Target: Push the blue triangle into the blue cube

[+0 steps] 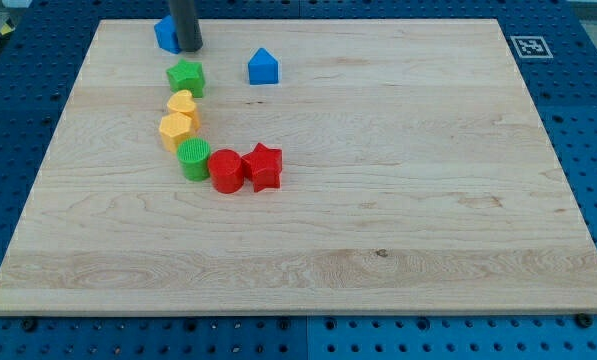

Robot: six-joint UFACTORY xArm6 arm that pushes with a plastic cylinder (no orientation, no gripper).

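Observation:
The blue triangle point(263, 67), with a pointed top, sits near the view's top, left of centre. The blue cube point(164, 33) sits at the board's top edge further left, partly hidden by the dark rod. My tip point(189, 49) rests against the cube's right side, about 75 px to the left of the triangle and slightly above it in the view. The two blue blocks are apart.
Below the tip a curved line of blocks runs down: a green star point(186, 77), a yellow heart point(184, 104), a yellow hexagon point(176, 130), a green cylinder point(194, 158), a red cylinder point(226, 170) and a red star point(264, 166). The wooden board point(398, 200) lies on a blue perforated table.

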